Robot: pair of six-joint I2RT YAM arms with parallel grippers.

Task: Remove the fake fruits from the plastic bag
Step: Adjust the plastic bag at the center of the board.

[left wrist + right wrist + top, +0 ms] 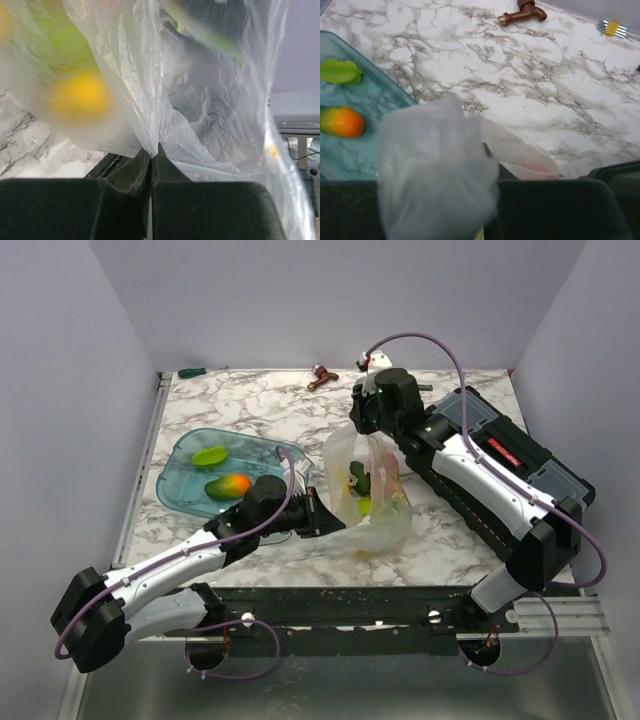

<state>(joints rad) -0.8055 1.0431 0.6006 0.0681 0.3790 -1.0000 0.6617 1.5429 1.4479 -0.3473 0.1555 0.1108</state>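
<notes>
The clear plastic bag stands in the middle of the table with green, yellow and reddish fake fruits inside. My left gripper is shut on the bag's lower left film; the left wrist view shows the film pinched between the tips, with a blurred yellow fruit behind the plastic. My right gripper holds the bag's top edge up; the bunched bag hides most of its jaws. A green fruit and an orange-green mango lie in the teal tray.
A black case lies under the right arm at the right. A brown tap-shaped piece, a green-handled tool and a small yellow clip lie along the far edge. The tray sits left of the bag.
</notes>
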